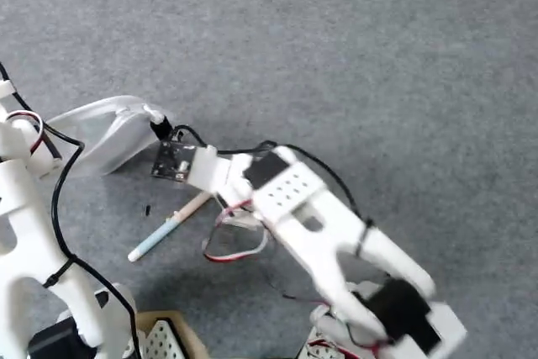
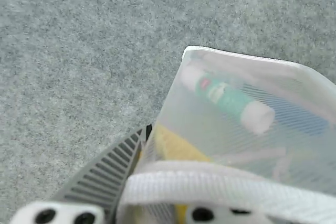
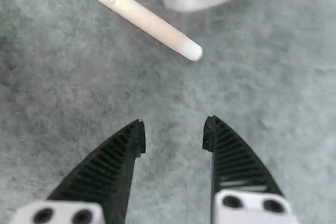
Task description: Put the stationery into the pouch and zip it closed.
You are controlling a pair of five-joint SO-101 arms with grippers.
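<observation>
The left end effector [image 2: 155,136] is clamped on the pouch [image 2: 247,129]. 1 ribbed finger [image 2: 113,166] lies against the outside of the mesh by the pouch's white-banded edge, and the other is hidden behind the fabric. The right end effector [image 3: 173,125] is open, its 2 black fingers spread well apart with nothing between them, pointing down at the grey desk [image 3: 273,93].

Through the translucent pouch show a tube [image 2: 228,100] with a green body and a white cap, a blue item [image 2: 307,121] and a yellow item [image 2: 173,148] close to the clamp.

In the high view the pouch [image 1: 105,132] sits at the left-middle of the frame, near the left arm [image 1: 25,208] at the left edge. The right arm [image 1: 319,224] stretches from the lower right up to the pouch's right end. The pen [image 1: 168,229] — pale blue at 1 end, beige at the other — lies on the desk outside the pouch, lower left of centre, its beige end running under the right arm. In the right wrist view the pen [image 3: 142,17] lies just ahead of the open fingertips, apart from them, beige end nearest.
</observation>
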